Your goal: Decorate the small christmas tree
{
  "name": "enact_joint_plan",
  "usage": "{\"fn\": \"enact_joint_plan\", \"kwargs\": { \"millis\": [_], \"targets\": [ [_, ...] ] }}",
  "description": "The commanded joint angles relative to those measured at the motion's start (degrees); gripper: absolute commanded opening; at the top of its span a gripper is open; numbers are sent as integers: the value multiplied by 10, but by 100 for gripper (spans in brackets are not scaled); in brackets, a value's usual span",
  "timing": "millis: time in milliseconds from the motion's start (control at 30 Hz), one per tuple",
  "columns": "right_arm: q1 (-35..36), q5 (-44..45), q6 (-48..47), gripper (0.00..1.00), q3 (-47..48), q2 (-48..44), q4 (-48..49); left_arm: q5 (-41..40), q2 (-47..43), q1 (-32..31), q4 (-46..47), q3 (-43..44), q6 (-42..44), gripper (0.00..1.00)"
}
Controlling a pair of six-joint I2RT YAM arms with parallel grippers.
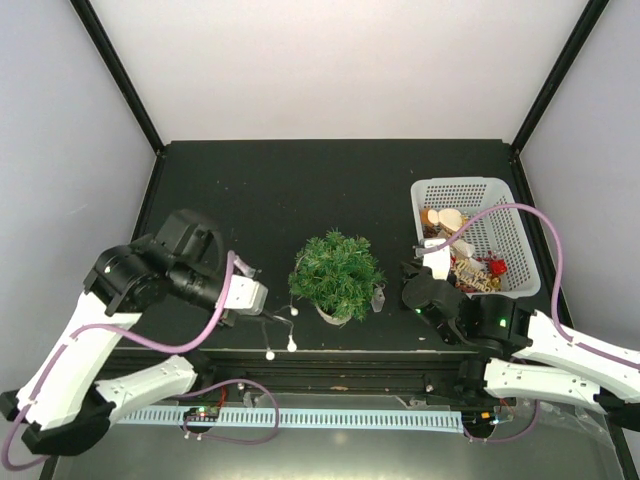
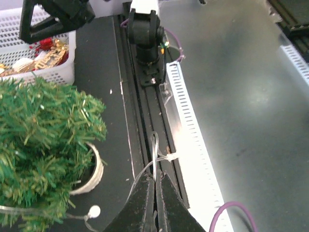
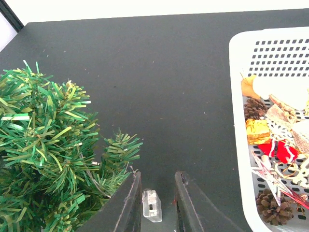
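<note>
The small christmas tree (image 1: 336, 273) stands upright near the middle of the desk (image 1: 300, 190), just inside the near edge. My two tools flank it, and the white basket (image 1: 463, 184) of ornaments sits off to the right.

My left tool (image 2: 155, 180) is pinched shut on a thin beaded wire (image 2: 154, 145). The wire runs from the fingers toward the foot of the tree, and a couple of its white beads hang in the air at the near side.

My right tool (image 3: 157, 181) is narrow, just right of the tree's lowest branches. A small clear piece (image 3: 151, 205) shows between the fingers, but it stands on the desk below and they do not grip it.

I judge the step in hand to be winding the wire onto the tree. To do it well, I lift the left tool above the branch tips before moving across, so the wire drapes over the needles and does not drag through them. I also allow some slack, because a taut pull could tip the light pot. The right tool waits empty beside the tree and stays out of the foliage.
</note>
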Motion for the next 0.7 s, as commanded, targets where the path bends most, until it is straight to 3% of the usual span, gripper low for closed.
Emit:
{"fn": "enact_joint_plan", "kwargs": {
  "millis": [0, 300, 667],
  "targets": [
    [-2, 32, 7, 22, 14, -3, -4, 35, 49, -30, 18, 60, -33, 1],
    [-6, 75, 10, 23, 20, -2, -9, -17, 152, -128, 32, 193, -51, 2],
    [-46, 61, -13, 23, 14, -7, 14, -161, 301, -290, 48, 315, -41, 1]
  ]
}}
